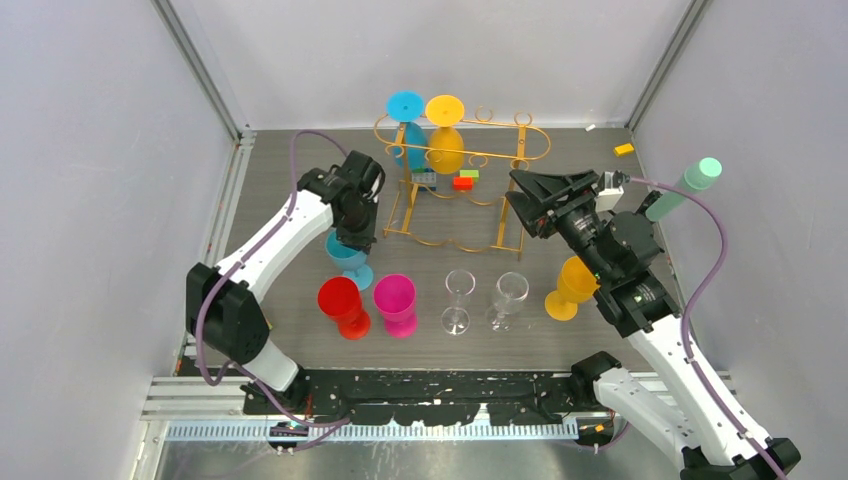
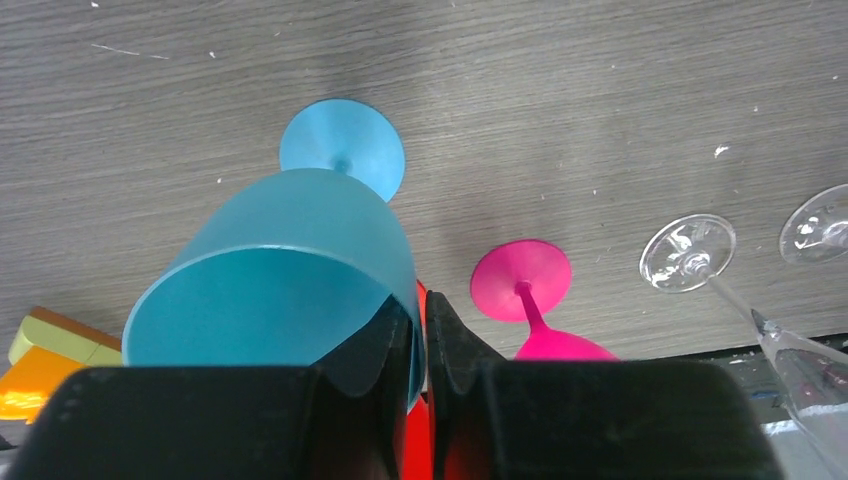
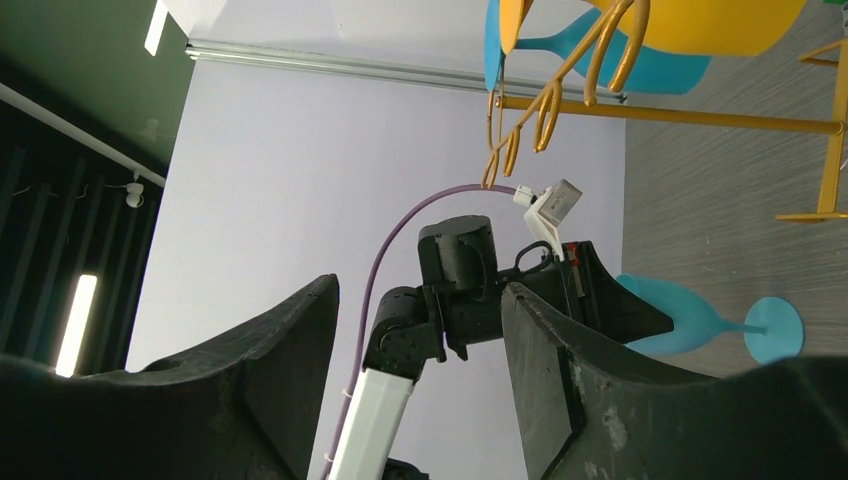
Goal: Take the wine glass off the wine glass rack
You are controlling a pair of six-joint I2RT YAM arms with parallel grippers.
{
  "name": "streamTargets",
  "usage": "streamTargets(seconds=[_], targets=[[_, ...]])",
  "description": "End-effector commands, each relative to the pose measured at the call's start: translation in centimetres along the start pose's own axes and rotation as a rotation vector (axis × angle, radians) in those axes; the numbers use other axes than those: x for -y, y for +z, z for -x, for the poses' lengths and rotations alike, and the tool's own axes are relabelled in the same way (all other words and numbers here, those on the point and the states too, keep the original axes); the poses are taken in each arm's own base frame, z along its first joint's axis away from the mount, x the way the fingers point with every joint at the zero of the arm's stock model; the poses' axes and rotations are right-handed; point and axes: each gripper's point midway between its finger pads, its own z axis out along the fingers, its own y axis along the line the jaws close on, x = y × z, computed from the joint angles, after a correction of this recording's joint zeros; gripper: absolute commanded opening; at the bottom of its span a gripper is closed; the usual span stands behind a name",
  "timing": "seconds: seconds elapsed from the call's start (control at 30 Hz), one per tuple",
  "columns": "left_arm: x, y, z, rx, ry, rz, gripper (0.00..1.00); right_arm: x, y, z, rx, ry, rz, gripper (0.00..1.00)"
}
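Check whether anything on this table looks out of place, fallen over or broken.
Nothing looks toppled, spilled or broken. The odd things are stray toy pieces: a small green block and a red block lie on the table under the wine glass rack, and an orange block lies alone near the far right corner.

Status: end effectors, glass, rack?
Left end effector shut on teal glass rim, base on table. Right end effector open, empty. Blue glass, yellow glass hang on rack.

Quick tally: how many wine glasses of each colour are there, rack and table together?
Blue wine glasses: 2
Yellow wine glasses: 2
Clear wine glasses: 2
Red wine glass: 1
Pink wine glass: 1
Total: 8
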Motion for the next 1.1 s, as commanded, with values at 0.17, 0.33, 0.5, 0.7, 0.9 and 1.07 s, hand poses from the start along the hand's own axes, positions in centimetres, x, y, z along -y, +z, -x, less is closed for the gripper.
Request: streamTargets(seconds=[0.17,0.33,0.5,0.7,0.9,1.07], targets=[[0.8,-4.2,2.9,0.142,0.002,-0.058,0.4,-0.1,0.1,0.3,0.012,-0.051,-0.037,0.66],[0.7,-7.8,4.3,0.261,-0.002,-0.083,0.56,-0.7,0.7,0.6,0.01,-0.159,-0.101,0.66],[0.6,-12.1,5.4,0.438,-0.008,-0.128,0.8,-1.2,1.9,1.7,0.017,-0.3,-0.208,0.62],[1.0,-17.2,6.0,0.67,-0.033,-0.241,0.99,-3.2,6.0,2.3,0.003,-0.372,-0.226,0.47],[1.2,-21.0,5.3,0.856,-0.039,-0.35,1.0,-1.8,11.8,2.5,-0.034,-0.389,-0.282,0.49],[2.3,-23.4,4.2,0.993,-0.005,-0.484,1.0,-0.1,14.7,2.4,-0.057,-0.388,-0.313,0.52]])
